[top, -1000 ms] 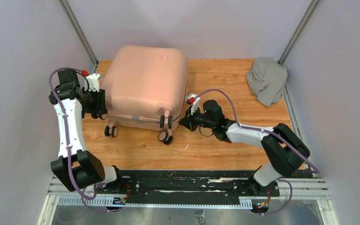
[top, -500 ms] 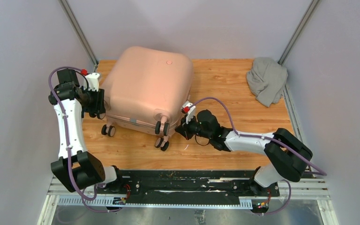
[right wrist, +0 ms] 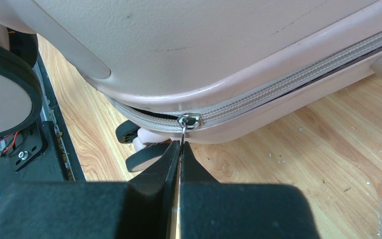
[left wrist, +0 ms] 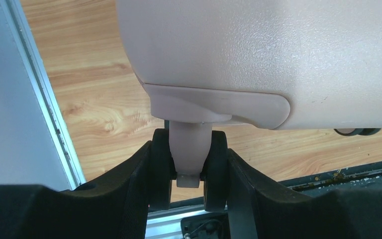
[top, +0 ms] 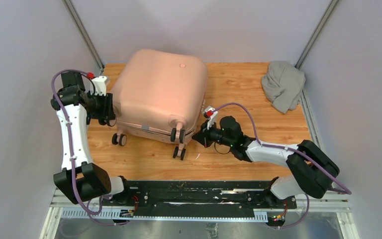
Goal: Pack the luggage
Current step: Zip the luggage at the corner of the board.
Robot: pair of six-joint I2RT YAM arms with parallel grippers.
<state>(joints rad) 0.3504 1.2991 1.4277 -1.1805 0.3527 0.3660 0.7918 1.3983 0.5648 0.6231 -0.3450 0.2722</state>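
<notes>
your right gripper (right wrist: 180,149) is pinched together on the thin zipper pull (right wrist: 184,133). pull off the track's line at this rounded corner and the tab could slip free or the slider jam. your left gripper (left wrist: 189,167) is clamped on a caster (left wrist: 214,167), and if that wheel swivels the case could twist. the luggage (top: 156,92) lies flat at the table's (top: 238,84) far left: pale pink grained shell, the zip gaping on one side of the slider. the grey cloth (top: 283,84) lies outside, in the far right corner.
</notes>
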